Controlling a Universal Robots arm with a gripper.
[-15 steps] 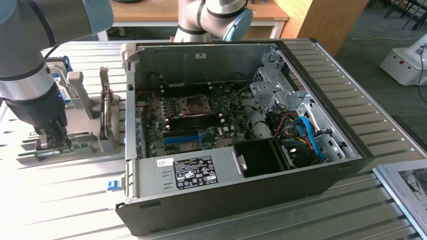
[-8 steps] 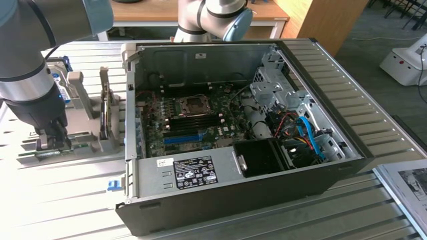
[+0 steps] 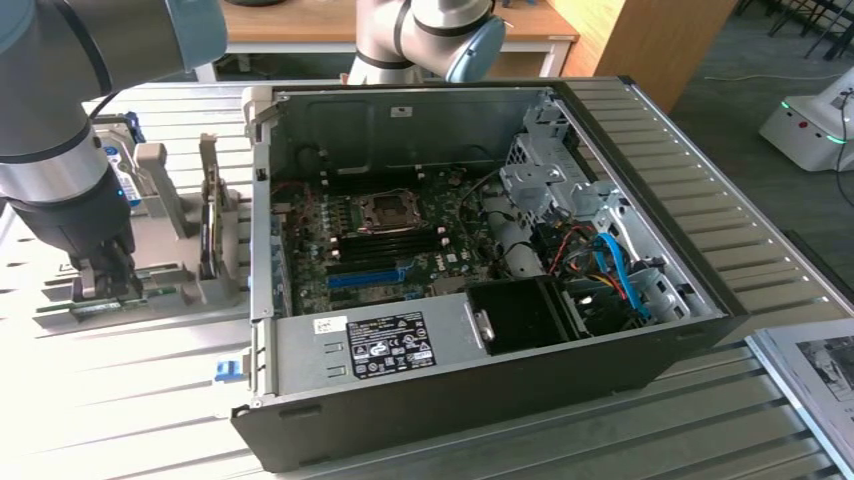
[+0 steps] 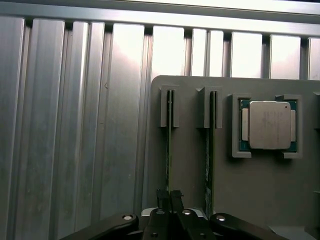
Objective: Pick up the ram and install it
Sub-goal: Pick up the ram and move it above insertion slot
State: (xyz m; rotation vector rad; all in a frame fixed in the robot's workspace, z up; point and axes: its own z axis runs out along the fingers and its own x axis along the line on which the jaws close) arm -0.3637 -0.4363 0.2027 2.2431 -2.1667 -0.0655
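End effector (image 4: 168, 194) was clamped on the ram (image 4: 169, 135), which stood on edge in the gray holder (image 4: 190, 165) slot farther from the processor (image 4: 270, 125), on the slatted surface (image 4: 100, 125).

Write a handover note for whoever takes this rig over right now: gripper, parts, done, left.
Gripper: down at the grey holder, fingers closed on the upper edge of the ram.
Ram: standing on edge in its holder slot; a second stick in the next slot, the processor beside that.
Done: grasp made.
Left: ram not yet lifted out, nor seated in the open computer case.
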